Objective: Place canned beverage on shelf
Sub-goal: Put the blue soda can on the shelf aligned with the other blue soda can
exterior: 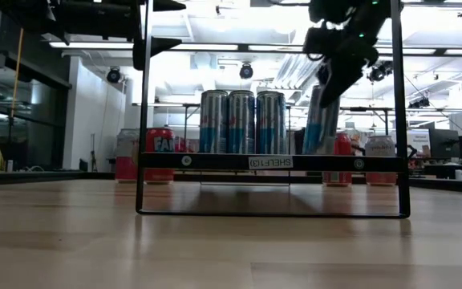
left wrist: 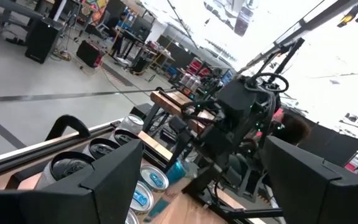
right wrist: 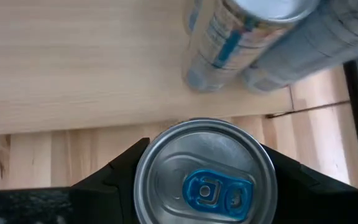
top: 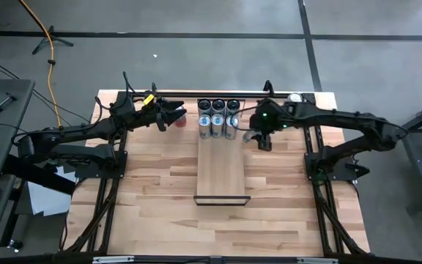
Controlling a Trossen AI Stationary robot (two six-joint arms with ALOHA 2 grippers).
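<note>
1. High view: the right gripper (top: pixel 263 139) hangs just off the right edge of the shelf (top: pixel 223 172), level with the cans at its far end. The right wrist view shows its fingers closed around a can (right wrist: pixel 205 175), seen from straight above, so the can is right way up and gripped by its sides. It is tilted in that hold and must be straightened before setting down on its base.

2. In the low view the can (exterior: pixel 321 120) is carried tilted slightly, its base about level with the shelf top and well above the tabletop, to the right of the shelf cans. It is not yet on the shelf.

3. Six cans (top: pixel 218 117) already stand on the far end of the shelf, two rows of three, packed side by side toward the left, leaving a strip about one can wide along the right edge. That packing leaves no gap among them; the next free spot is beside the rows, at the shelf's right edge.

4. The rest of the plank, from those rows to the near end, is bare, so there is plenty of room along its length.

5. The tight edges, as I judge it: the shelf's right lip, which the can must clear, and the nearest standing can, close beside the gripper. A sideways bump could topple it.

6. The left gripper (top: pixel 174 116) waits to the left of the shelf, fingers spread and empty, beside a red can (top: pixel 181 121) on the tabletop (top: pixel 152 191). It is clear of the right arm's path.
</note>
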